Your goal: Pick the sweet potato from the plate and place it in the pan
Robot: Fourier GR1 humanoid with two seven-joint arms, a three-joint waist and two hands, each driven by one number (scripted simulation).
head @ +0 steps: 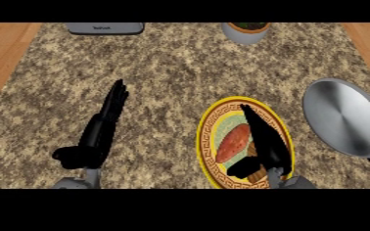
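Your right hand (269,144) hovers at the plate (205,127) — fingers straight, holding nothing.
The sweet potato (233,145) lies on the plate beside them, near the tabletop's front edge — your left hand (100,129) has straight fingers too.

Orange-brown sweet potato (233,145), yellow-rimmed plate (202,133) (dark key-pattern band), speckled brown counter (180,68), silver pan (336,115).

The only lettering is a small dark mark on the grey appliance (105,28) at the far left of the surface (180,78), too small to read.
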